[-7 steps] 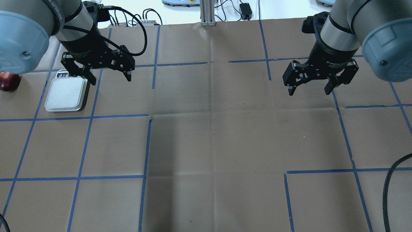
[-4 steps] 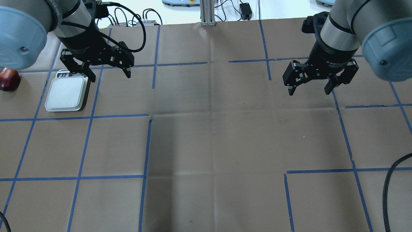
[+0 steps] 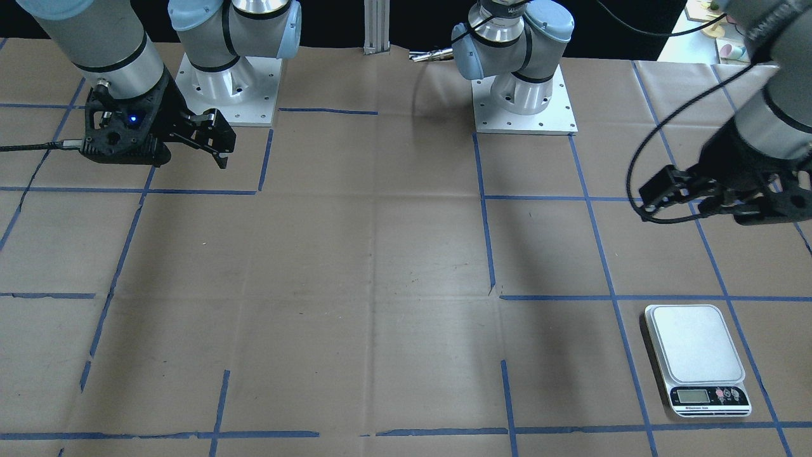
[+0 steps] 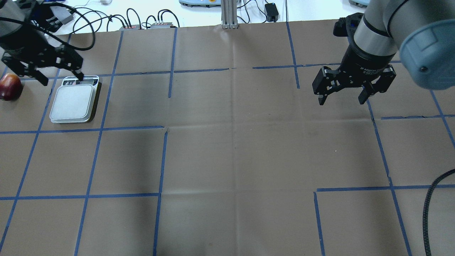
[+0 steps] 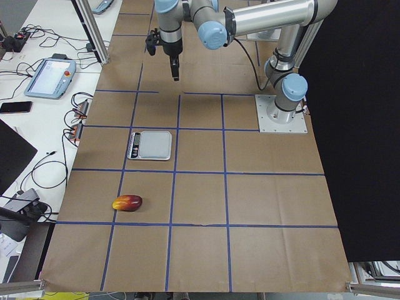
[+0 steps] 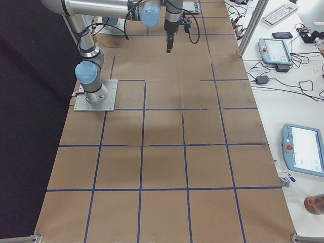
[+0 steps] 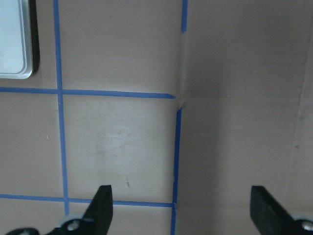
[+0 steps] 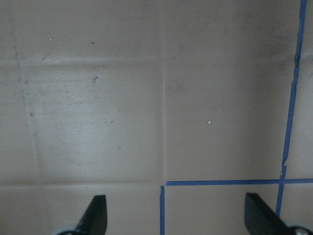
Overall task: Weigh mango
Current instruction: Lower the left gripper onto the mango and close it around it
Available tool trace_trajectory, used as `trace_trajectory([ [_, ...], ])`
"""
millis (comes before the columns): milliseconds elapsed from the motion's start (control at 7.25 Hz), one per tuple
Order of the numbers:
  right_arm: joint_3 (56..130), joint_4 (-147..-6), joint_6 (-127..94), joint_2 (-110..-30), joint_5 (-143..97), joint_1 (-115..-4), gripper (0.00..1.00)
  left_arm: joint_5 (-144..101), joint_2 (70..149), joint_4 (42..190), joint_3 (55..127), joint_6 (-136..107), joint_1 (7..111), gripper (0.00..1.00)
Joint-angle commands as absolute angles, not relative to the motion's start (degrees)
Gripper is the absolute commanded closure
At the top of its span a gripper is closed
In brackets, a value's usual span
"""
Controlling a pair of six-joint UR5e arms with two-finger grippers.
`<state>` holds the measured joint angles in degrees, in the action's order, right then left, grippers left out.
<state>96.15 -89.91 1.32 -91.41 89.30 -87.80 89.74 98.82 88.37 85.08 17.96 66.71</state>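
Observation:
The mango (image 4: 10, 87), dark red, lies at the far left table edge; in the exterior left view it (image 5: 127, 203) shows red fading to yellow at one end. It is out of the front-facing view. The white kitchen scale (image 4: 74, 103) stands just right of it, its plate bare (image 3: 694, 348). My left gripper (image 4: 62, 80) is open and empty, hovering high to the right of the scale and the mango. Its wrist view shows open fingers (image 7: 100, 203) and a scale corner (image 7: 14, 39). My right gripper (image 4: 341, 101) is open and empty, hovering at the far right.
Brown paper with blue tape lines (image 4: 161, 160) covers the table. Cables and small boxes (image 4: 142, 25) lie beyond the far edge. A black cable (image 4: 432, 199) hangs at the right front. Arm bases (image 3: 523, 95) stand on the robot's side.
My left gripper has swung left, still right of the scale but closer to it and the mango. The right arm has not moved.

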Motion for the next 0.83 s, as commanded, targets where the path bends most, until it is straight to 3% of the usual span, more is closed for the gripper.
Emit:
trace_trajectory([
  [0,96.2,-89.9,1.3,-91.4,89.3,-87.8,0.00,89.6,109.3,86.4,76.1,32.0,54.0,0.00],
  [414,96.2,-89.9,1.3,-91.4,89.3,-87.8,0.00,89.7,128.0,86.9,55.0,44.1,48.0,0.00],
  [690,96.2,-89.9,1.3,-91.4,89.3,-87.8,0.00,89.6,136.5,87.0,46.4,48.0,46.6,0.00],
])
